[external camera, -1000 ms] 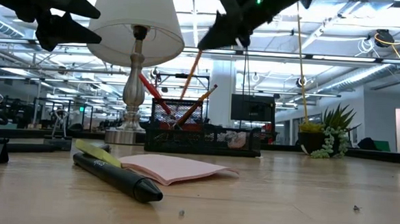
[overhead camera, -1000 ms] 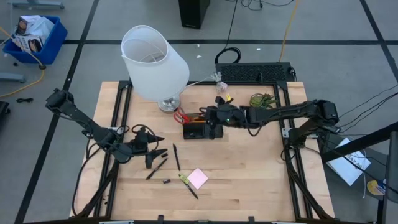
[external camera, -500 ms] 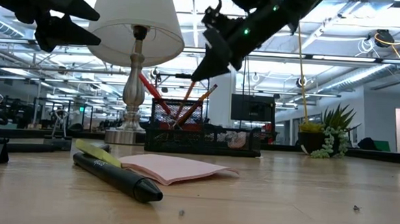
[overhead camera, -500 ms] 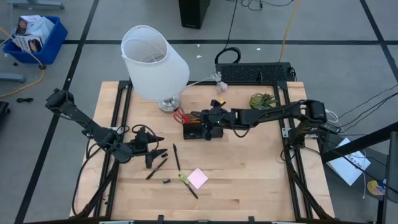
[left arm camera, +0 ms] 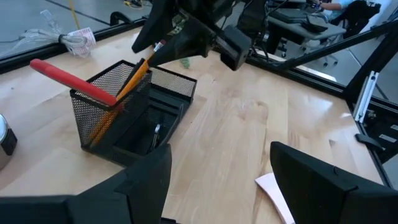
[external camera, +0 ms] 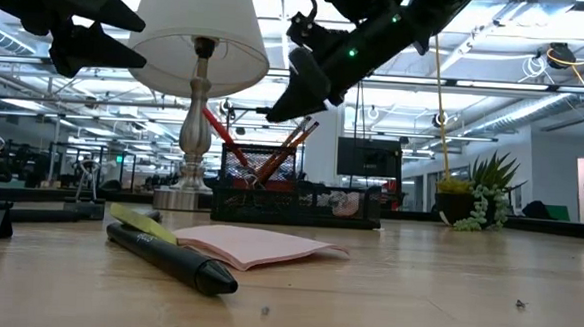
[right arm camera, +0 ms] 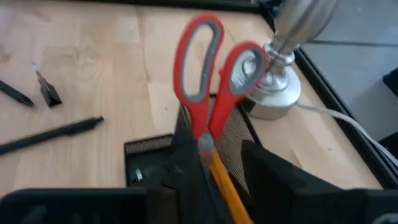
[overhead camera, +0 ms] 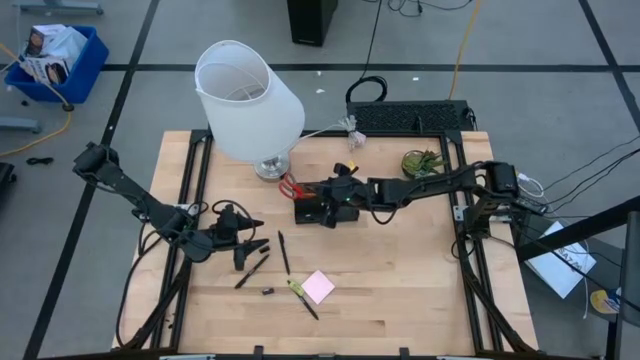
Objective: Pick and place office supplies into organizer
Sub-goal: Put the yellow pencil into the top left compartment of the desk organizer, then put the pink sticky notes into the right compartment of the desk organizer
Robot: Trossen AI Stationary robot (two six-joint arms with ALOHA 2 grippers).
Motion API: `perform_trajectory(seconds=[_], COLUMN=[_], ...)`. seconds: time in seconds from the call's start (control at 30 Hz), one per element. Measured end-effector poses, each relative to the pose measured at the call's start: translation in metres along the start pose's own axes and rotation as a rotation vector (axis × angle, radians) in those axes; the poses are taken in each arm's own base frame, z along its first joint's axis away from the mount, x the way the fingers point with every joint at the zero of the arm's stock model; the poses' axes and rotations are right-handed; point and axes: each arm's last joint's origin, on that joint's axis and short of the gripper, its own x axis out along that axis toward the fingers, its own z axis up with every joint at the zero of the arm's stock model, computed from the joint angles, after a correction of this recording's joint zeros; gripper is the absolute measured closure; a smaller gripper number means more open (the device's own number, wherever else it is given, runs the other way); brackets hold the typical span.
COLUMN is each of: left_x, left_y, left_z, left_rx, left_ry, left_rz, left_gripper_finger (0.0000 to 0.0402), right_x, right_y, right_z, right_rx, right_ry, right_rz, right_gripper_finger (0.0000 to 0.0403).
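High view, one organizer (overhead camera: 312, 209), one sticky-note pad (overhead camera: 319, 287), two arms

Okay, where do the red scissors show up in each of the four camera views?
High view: scissors stand in the organizer, between it and the lamp base.
Low view: red handle slants up out of the mesh cup, right of the lamp stem.
Left wrist view: red handle leans over the cup's rim.
Right wrist view: both handle loops fill the centre.
Shared landmark: the lamp base, at the left edge in the left wrist view.
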Motion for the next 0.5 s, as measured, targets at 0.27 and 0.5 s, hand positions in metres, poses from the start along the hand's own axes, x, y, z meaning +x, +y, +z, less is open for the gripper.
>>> perform_trajectory(seconds=[0.27, 0.5], left_x=[0.0, 0.0], left_y=[0.0, 0.0], left_z=[0.0, 0.0], left_rx=[-0.004, -0.006], left_ry=[0.001, 0.001], left_rz=[0.0, 0.0], left_gripper_finger=[0.0128, 0.0128], right_x=[-0.004, -0.011], right_y=[0.005, 0.021], right_z=[0.008, 0.017], right_rx=[0.015, -0.07], right_ry=[-0.066, -0.159], right_rz=[0.032, 0.062], right_gripper_finger=[0.0223, 0.0218])
